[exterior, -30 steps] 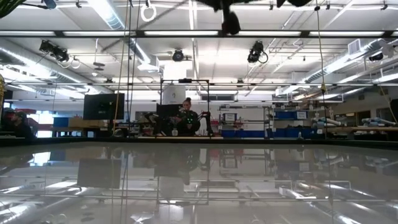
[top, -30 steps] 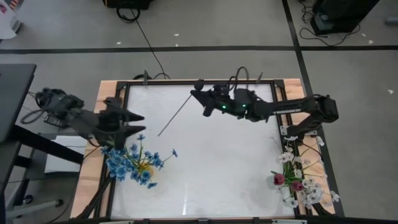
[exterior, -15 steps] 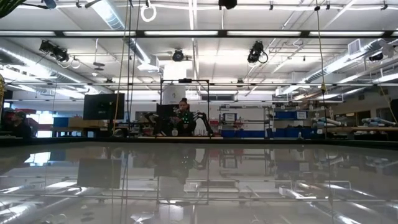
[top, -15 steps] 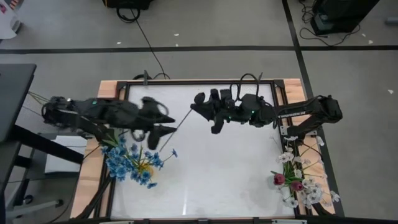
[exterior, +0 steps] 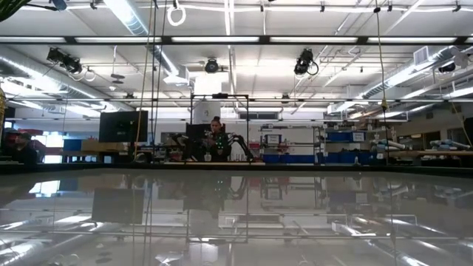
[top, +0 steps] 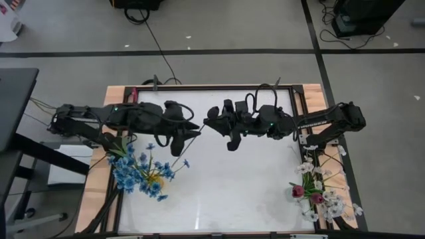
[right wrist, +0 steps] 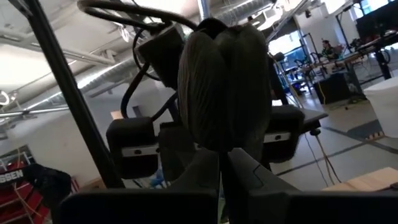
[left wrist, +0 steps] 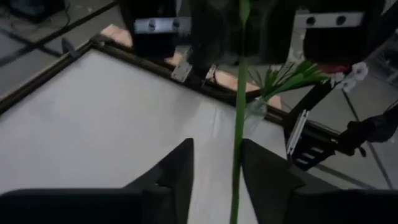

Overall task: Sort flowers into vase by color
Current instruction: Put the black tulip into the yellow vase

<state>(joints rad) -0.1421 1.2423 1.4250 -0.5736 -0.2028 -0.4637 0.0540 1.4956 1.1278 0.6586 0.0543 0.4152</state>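
Right at the handover, the left gripper (left wrist: 217,149) stands unclenched with its two fingers (left wrist: 180,171) flanking the green stem (left wrist: 238,155) of the black-bud flower (right wrist: 224,87); the stem sits off-centre, nearer one finger than the other. Above it the right gripper (right wrist: 222,155) is clenched on that same flower just under the bud, and from overhead the two claws nearly meet over the middle of the table, left gripper (top: 188,136) beside right gripper (top: 209,123). The likely trouble is timing: if the right claw lets go before the left has truly pinched, so thin a stem would slip through and drop. Because the stem is off-centre, closing jaws could push it sideways or bend it instead of trapping it, and with the claws this close a small sideways move might knock them together. Lower down, the blue flowers (top: 143,174) lie bunched at the left near edge and the white and red flowers (top: 319,189) at the right near corner, both well apart from the exchange. The table (top: 232,192) is a pale board in a dark frame, glossy enough at eye level to mirror the ceiling lights. Beyond it spreads a large workshop with shelving, screens and strip lighting, where a person (exterior: 216,140) sits far back.
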